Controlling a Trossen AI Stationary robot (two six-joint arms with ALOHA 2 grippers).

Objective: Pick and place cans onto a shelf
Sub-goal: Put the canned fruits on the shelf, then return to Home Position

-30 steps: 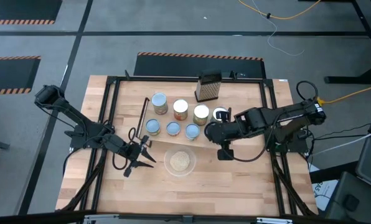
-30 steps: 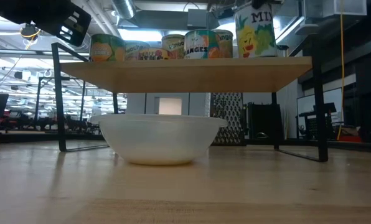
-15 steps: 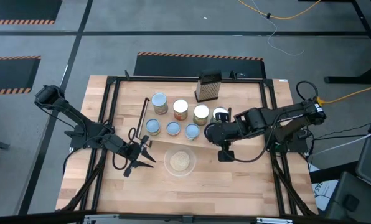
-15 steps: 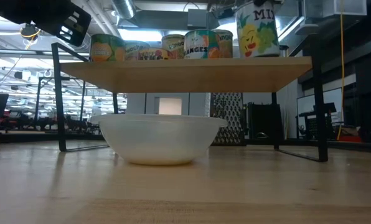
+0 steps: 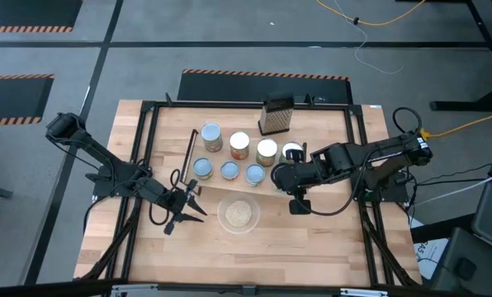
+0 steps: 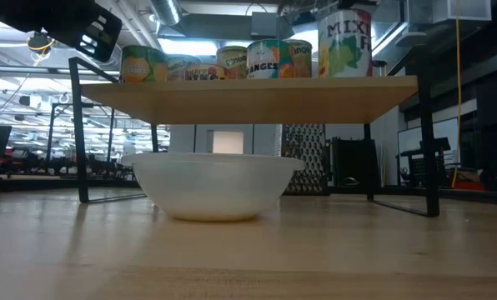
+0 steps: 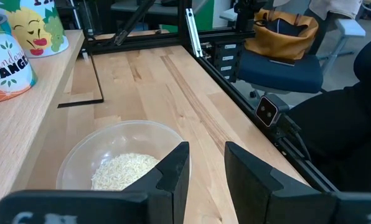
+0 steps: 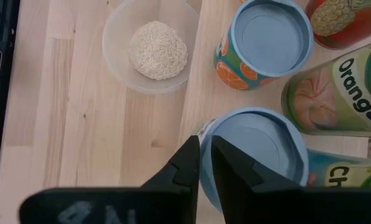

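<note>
A can (image 8: 255,155) is seen upright on the shelf (image 6: 248,98), directly under the right gripper (image 8: 205,163), whose fingers are nearly pressed together at its rim. Eight cans are counted on the shelf. The left gripper (image 7: 204,168), slightly spread, is held beside a bowl (image 7: 120,165) of rice on the worktop (image 5: 246,247).

right gripper (image 5: 281,175) fingers nearly closed; left gripper (image 5: 194,206) fingers slightly parted.
</note>
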